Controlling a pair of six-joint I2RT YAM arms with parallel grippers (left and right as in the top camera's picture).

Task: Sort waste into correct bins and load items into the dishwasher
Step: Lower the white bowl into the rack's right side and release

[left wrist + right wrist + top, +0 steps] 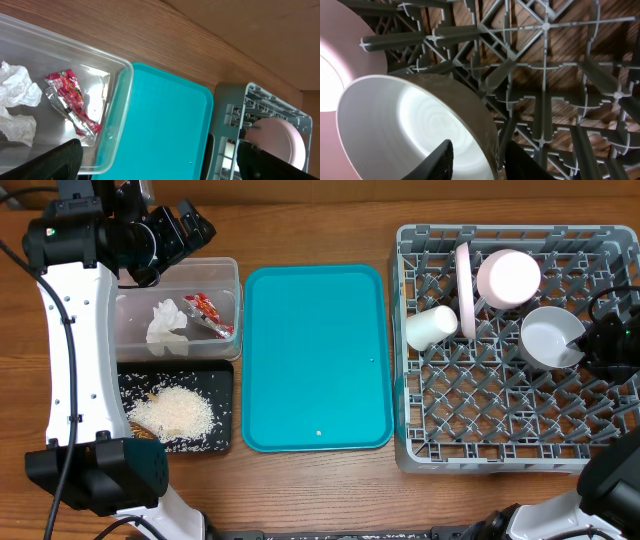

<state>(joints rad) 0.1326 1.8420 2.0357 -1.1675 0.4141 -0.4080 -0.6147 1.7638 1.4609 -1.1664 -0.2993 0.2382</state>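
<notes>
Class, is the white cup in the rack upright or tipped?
Tipped: from overhead the white cup shows its long side, lying on the rack.

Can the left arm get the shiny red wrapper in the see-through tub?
Probably yes. The open left gripper hangs close to the clear plastic rectangular tub, and the small shiny red snack wrapper lies uncovered beside the crumpled white tissue.

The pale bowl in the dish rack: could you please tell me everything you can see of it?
The bowl is round, pale and smooth, glossy white inside with faint rings at its bottom, and looks empty. It could be ceramic or hard plastic. It rests tilted among the upright pegs of the grey dish rack, opening upward. The right gripper straddles its rim, one finger inside, one outside; whether it is clamped I cannot tell.
</notes>
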